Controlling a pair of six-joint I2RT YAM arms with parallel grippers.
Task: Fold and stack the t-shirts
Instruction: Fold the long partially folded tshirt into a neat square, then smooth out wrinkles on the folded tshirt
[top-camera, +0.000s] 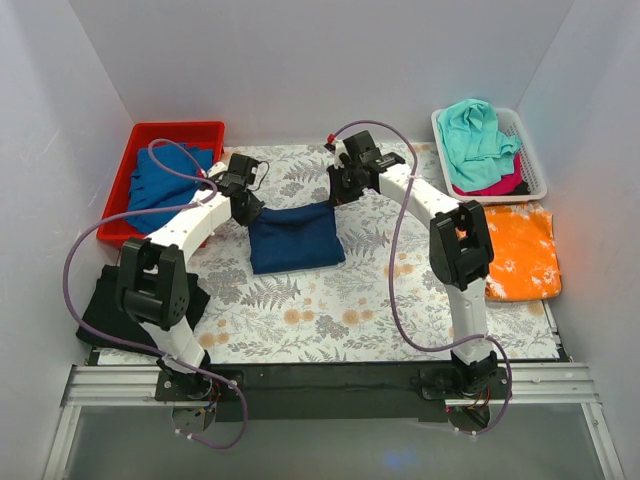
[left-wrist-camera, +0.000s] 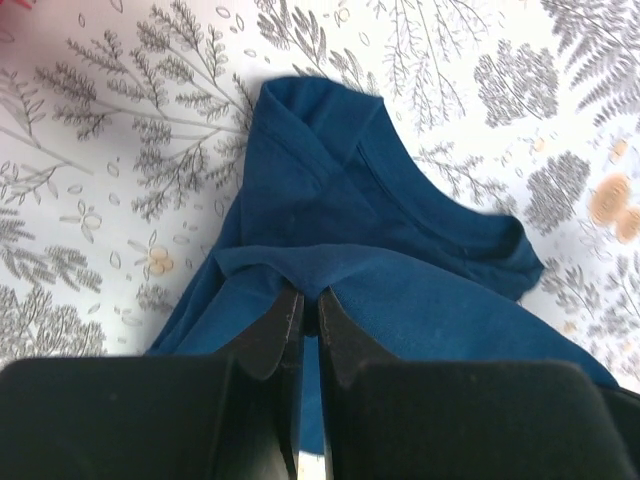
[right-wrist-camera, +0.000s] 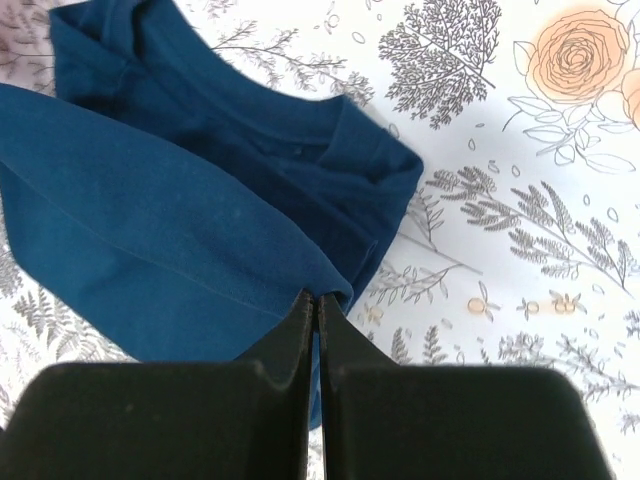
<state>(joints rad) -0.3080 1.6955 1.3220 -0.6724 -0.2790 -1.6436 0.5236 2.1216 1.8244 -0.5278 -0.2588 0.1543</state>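
Note:
A navy blue t-shirt (top-camera: 294, 236) lies partly folded mid-table, its far edge lifted and stretched between both grippers. My left gripper (top-camera: 248, 207) is shut on the shirt's far left corner; in the left wrist view the cloth (left-wrist-camera: 400, 250) is pinched at the fingertips (left-wrist-camera: 310, 298). My right gripper (top-camera: 338, 194) is shut on the far right corner, with the blue fabric (right-wrist-camera: 170, 220) bunched at its fingertips (right-wrist-camera: 318, 300). The collar (right-wrist-camera: 300, 140) shows beneath the raised layer. No print is visible.
A red bin (top-camera: 132, 170) at back left holds mid-blue shirts (top-camera: 165, 180). A white basket (top-camera: 534, 160) at back right holds teal (top-camera: 478, 135) and pink (top-camera: 500, 183) shirts. An orange shirt (top-camera: 520, 250) lies at right, a black one (top-camera: 105, 305) at left. The floral tablecloth (top-camera: 330, 310) covers the table.

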